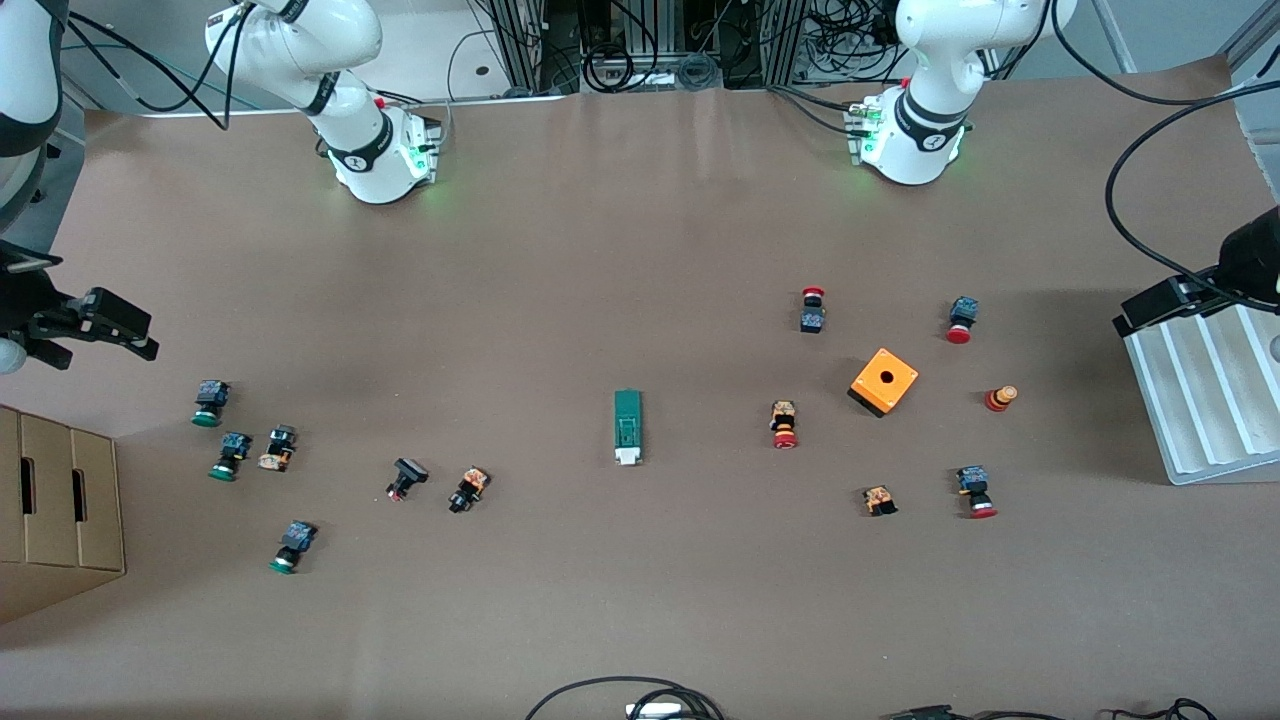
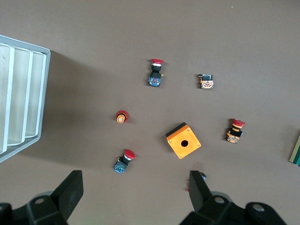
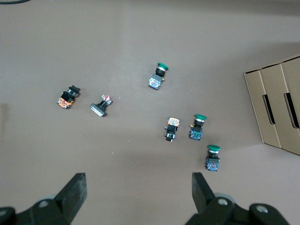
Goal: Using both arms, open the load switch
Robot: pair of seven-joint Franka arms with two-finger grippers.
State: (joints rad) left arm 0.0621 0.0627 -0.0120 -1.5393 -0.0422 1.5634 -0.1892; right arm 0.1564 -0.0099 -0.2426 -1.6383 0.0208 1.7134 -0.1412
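The load switch (image 1: 627,427), a slim green block with a white end piece, lies flat in the middle of the table, with no gripper near it. Only its green edge (image 2: 296,151) shows in the left wrist view. My left gripper (image 2: 135,180) hangs open with nothing between its fingers. It is up in the air at the left arm's end of the table (image 1: 1165,300), over the edge of a white ribbed tray. My right gripper (image 3: 138,180) is also open with nothing in it. It hovers at the right arm's end of the table (image 1: 125,330).
An orange cube box with a hole (image 1: 884,381) and several red-capped push-buttons (image 1: 785,424) lie toward the left arm's end. Green-capped buttons (image 1: 230,455) and other small parts lie toward the right arm's end. A cardboard box (image 1: 60,510) and the ribbed tray (image 1: 1210,400) flank the table.
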